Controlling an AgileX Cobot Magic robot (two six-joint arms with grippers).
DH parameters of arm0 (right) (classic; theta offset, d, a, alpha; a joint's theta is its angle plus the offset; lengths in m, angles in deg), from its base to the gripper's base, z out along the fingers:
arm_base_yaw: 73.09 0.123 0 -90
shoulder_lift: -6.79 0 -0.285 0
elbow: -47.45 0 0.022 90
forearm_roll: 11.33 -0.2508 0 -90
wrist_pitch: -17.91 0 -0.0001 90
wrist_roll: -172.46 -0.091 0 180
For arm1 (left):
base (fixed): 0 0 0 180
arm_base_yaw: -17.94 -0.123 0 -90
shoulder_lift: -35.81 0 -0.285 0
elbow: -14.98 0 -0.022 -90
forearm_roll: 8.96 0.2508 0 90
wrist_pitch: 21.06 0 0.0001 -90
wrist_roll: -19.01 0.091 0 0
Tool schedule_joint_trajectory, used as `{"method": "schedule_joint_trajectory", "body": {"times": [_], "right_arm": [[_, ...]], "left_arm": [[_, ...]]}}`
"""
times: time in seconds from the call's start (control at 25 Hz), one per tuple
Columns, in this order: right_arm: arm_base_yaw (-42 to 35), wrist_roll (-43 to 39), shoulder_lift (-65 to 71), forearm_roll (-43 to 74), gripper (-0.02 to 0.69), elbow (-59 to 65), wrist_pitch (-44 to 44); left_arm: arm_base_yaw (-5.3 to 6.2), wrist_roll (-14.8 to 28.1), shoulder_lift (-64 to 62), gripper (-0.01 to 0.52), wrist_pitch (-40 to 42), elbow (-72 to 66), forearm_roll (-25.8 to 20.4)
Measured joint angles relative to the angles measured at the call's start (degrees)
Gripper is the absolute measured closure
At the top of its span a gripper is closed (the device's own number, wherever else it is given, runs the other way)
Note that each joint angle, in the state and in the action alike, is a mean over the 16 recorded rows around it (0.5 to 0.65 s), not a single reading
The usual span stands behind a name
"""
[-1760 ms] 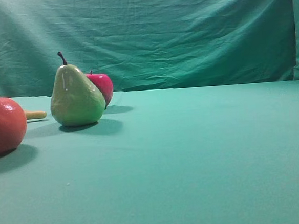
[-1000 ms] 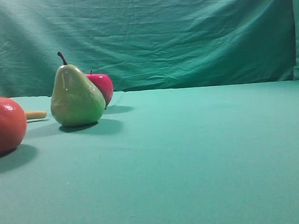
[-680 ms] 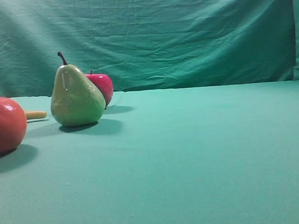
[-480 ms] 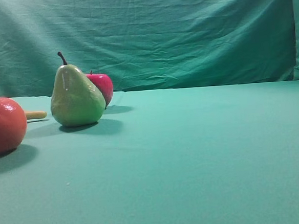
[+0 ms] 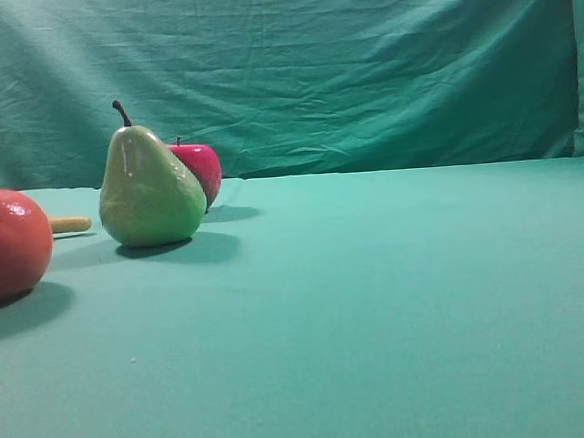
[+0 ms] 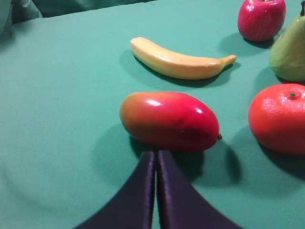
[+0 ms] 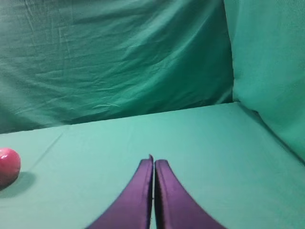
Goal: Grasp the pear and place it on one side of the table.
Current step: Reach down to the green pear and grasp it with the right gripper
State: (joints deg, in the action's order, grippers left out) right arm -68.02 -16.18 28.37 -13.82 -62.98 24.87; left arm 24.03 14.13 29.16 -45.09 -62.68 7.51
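Observation:
The glossy yellow-green pear [image 5: 150,192] stands upright on the teal table [image 5: 377,293] at the left, stem up. In the left wrist view only its flank shows at the right edge, pear [image 6: 291,53]. My left gripper [image 6: 156,155] is shut with nothing in it, its tips just short of a red-orange mango [image 6: 169,120]. My right gripper [image 7: 153,161] is shut and empty, hovering over bare cloth far to the right of the pear. Neither gripper shows in the exterior high view.
A red apple [image 5: 198,170] sits just behind the pear, also seen as apple [image 6: 261,19] and apple [image 7: 8,166]. An orange-red round fruit [image 5: 5,244] lies at the left edge, fruit [image 6: 279,118]. A yellow banana [image 6: 178,61] lies behind the mango. Green backdrop [image 5: 311,67] bounds the rear.

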Motion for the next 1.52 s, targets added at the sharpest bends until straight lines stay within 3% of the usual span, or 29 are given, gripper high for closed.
{"method": "schedule_joint_trajectory", "body": {"times": [0.4, 0.84, 1.0, 1.36, 1.52], "right_arm": [[4.89, 2.36, 24.75, -3.83, 0.665, -11.92, 2.88], [23.96, 12.71, 50.22, -4.63, 0.634, -25.76, -3.06], [30.06, 14.65, 59.04, -4.63, 0.537, -31.07, -6.27], [38.45, 16.31, 76.04, -4.58, 0.178, -44.42, -6.93], [40.55, 16.54, 82.34, -4.55, 0.054, -50.44, -5.22]], "left_arm": [[0.00, 0.00, 0.00, 0.514, 0.00, 0.00, 0.00], [0.00, 0.00, 0.00, 0.514, 0.00, 0.00, 0.00], [0.00, 0.00, 0.00, 0.514, 0.00, 0.00, 0.00], [0.00, 0.00, 0.00, 0.514, 0.00, 0.00, 0.00], [0.00, 0.00, 0.00, 0.514, 0.00, 0.00, 0.00]]}}
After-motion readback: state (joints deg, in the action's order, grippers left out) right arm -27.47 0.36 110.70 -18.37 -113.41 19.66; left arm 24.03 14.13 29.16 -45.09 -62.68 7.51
